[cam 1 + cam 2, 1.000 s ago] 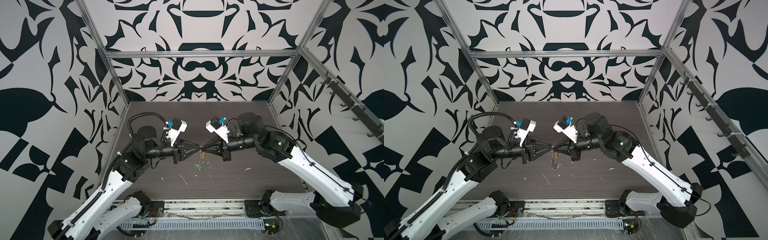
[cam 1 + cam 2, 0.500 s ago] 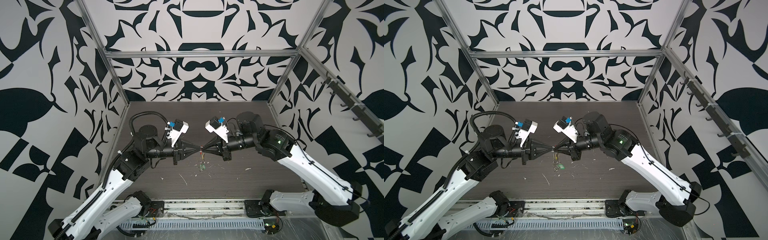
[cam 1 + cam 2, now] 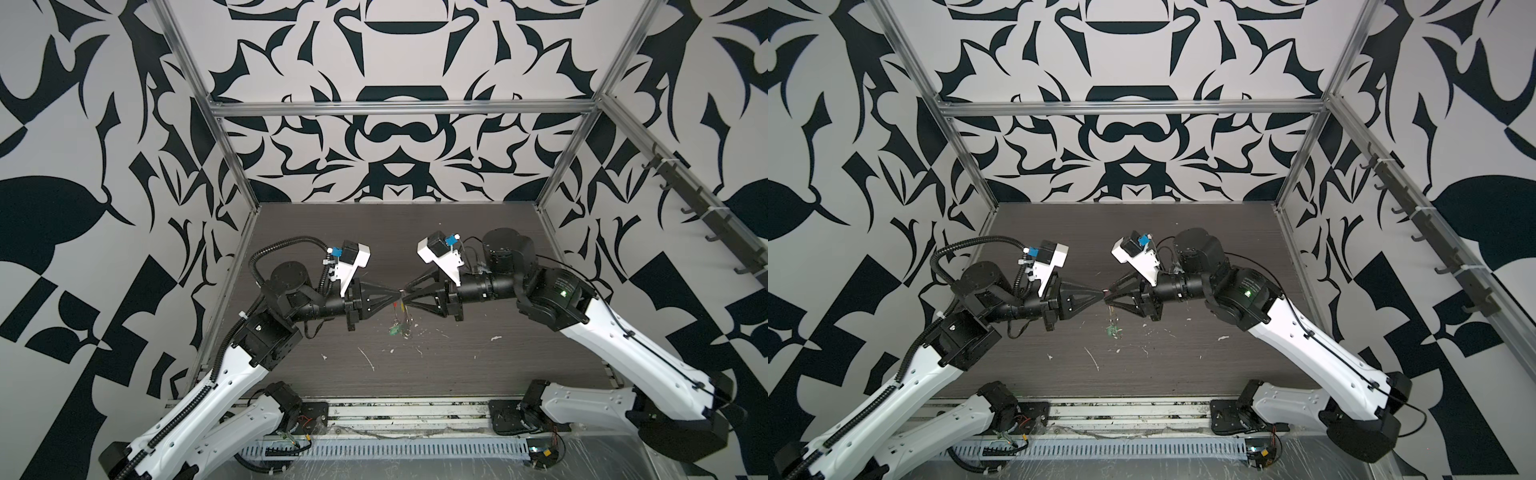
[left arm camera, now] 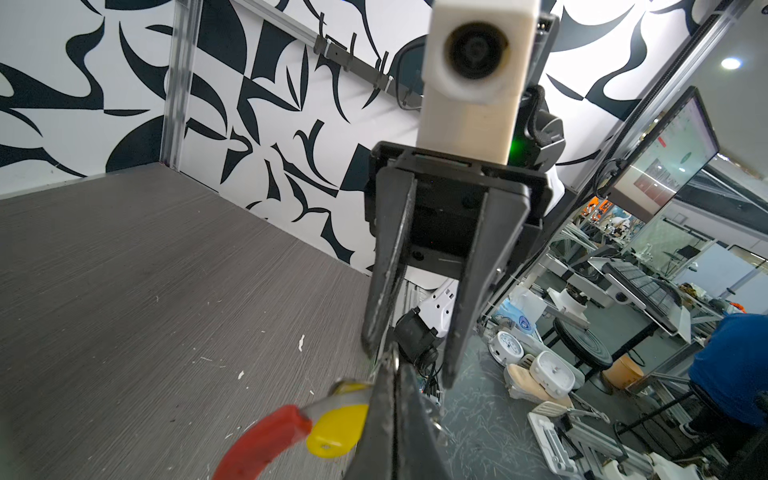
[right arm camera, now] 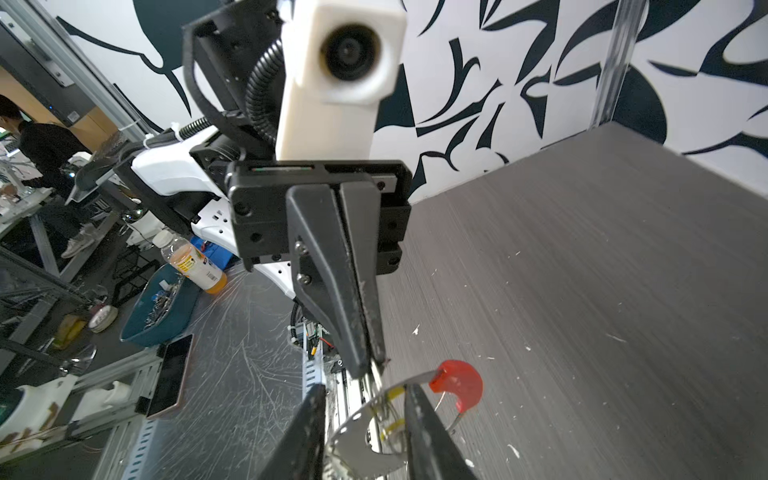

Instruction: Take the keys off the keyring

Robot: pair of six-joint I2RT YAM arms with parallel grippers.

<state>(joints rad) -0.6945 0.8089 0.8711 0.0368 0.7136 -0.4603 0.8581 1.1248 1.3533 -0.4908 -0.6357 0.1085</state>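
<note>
Black-and-white patterned walls close around a dark grey bench (image 3: 457, 365) with pale scraps on it. My two arms meet tip to tip above its middle.

My left end effector (image 3: 397, 296) is closed, and the keyring (image 4: 266, 440) hangs from its tip. In the left wrist view the red segment (image 5: 457, 386) and the yellow tag (image 4: 336, 428) lie just beside the pressed jaws. Which strand is really pinched, the hoop or a small silver ring, I cannot make out.

My right end effector (image 5: 365, 434) has its jaws apart. In the right wrist view the thin grey hoop curves across the gap between the two fingers (image 5: 424, 436), with the red segment just outside one of them. I cannot tell if the hoop touches either finger.

The bunch hangs down from the meeting point toward the bench, with its length about vertical, and the green tag (image 3: 393, 330) is the lowest part. So the keys lie below both tips. I judge that the right arm, being free, is the one to take a tag while the left holds the ring.

In both top views the bunch is very small. I cannot see whether the green tag rests on the bench. The small split rings are blurred in both wrist views.
</note>
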